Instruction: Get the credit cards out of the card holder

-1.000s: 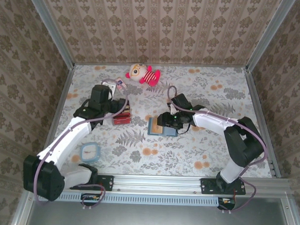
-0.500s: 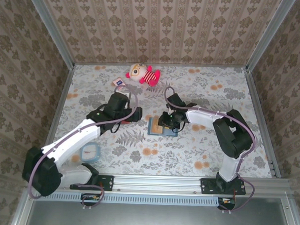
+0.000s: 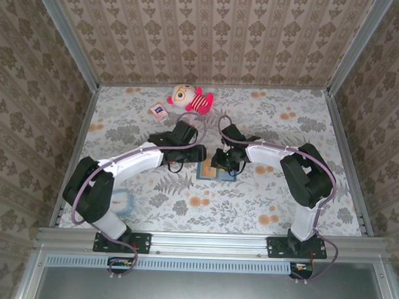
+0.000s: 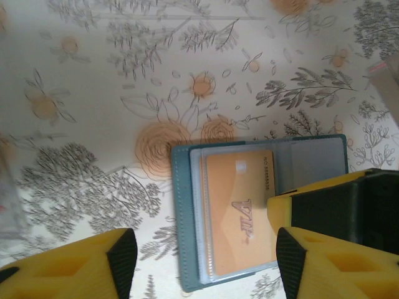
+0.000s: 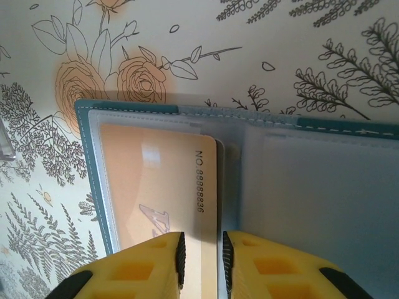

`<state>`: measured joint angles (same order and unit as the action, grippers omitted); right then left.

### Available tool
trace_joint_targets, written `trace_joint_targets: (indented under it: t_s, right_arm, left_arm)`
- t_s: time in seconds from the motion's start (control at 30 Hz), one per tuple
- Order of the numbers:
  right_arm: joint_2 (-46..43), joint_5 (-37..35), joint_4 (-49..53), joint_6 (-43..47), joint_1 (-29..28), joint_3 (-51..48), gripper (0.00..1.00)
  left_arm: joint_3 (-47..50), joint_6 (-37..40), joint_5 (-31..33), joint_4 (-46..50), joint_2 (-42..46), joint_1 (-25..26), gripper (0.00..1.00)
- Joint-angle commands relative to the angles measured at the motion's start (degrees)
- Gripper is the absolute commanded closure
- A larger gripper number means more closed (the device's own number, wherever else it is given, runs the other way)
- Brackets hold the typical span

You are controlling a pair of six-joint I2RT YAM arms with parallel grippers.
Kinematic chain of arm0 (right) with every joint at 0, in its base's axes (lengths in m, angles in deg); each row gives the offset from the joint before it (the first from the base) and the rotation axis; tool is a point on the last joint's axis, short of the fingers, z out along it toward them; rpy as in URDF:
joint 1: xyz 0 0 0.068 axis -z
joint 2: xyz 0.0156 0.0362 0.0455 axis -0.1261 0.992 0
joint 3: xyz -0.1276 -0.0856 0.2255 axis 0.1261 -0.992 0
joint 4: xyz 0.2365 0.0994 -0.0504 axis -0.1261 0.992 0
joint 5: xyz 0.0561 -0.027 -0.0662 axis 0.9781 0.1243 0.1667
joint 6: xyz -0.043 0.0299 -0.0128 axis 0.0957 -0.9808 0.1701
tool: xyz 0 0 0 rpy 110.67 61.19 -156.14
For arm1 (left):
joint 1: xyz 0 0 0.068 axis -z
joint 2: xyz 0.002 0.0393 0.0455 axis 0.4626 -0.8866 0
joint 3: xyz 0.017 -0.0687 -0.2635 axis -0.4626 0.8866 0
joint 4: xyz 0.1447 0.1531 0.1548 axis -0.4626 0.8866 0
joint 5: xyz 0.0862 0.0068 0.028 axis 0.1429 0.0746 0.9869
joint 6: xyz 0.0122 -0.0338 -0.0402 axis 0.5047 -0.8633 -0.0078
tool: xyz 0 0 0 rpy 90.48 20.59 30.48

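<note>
Card holder [image 3: 208,171] is lying open mid-table, with an orange card [image 5: 156,193] sitting in one clear pocket. Right gripper [image 5: 202,258] is poised at that card's edge with jaws partly open. Left gripper [image 4: 202,268] is hovering by the holder's left side, jaws spread wide.

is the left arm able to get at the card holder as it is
Probably yes: the left gripper hangs open right above the card holder, its teal border uncovered; the right gripper is only poised at the tan-orange card.
</note>
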<state>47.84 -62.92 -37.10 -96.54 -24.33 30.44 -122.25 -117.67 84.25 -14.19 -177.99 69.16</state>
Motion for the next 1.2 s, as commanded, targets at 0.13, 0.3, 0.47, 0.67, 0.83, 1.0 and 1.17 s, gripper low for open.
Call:
trace_joint_targets:
  t_s: [0.13, 0.3, 0.47, 0.67, 0.83, 1.0, 1.17]
  right_arm:
    - [1.4, 3.8, -1.2, 1.1, 1.3, -0.3, 0.8]
    - [1.6, 5.0, -2.0, 1.2, 2.1, -1.0, 0.81]
    - [1.4, 5.1, -1.7, 1.7, 2.5, -1.2, 0.81]
    - [1.7, 5.7, -1.8, 1.8, 2.5, -1.2, 0.81]
    - [1.8, 6.1, -1.8, 1.9, 2.5, -1.1, 0.81]
    - [2.0, 6.6, -1.9, 2.4, 2.7, -1.0, 0.82]
    - [2.8, 7.9, -2.3, 2.0, 2.8, -0.8, 0.82]
  left_arm:
    - [1.5, -7.8, -6.2, -8.0, -3.1, 0.3, 0.69]
    - [3.3, -10.1, -6.6, -10.2, -4.4, 0.5, 0.75]
    - [3.9, -10.8, -6.4, -10.1, -6.0, 0.4, 0.77]
    - [4.1, -10.3, -7.6, -10.3, -7.8, 0.5, 0.82]
    - [4.0, -9.9, -8.2, -9.9, -9.0, 0.4, 0.85]
    - [4.5, -10.1, -8.2, -9.8, -9.7, 0.5, 0.89]
    - [5.2, -10.8, -7.9, -9.5, -10.0, 0.5, 0.92]
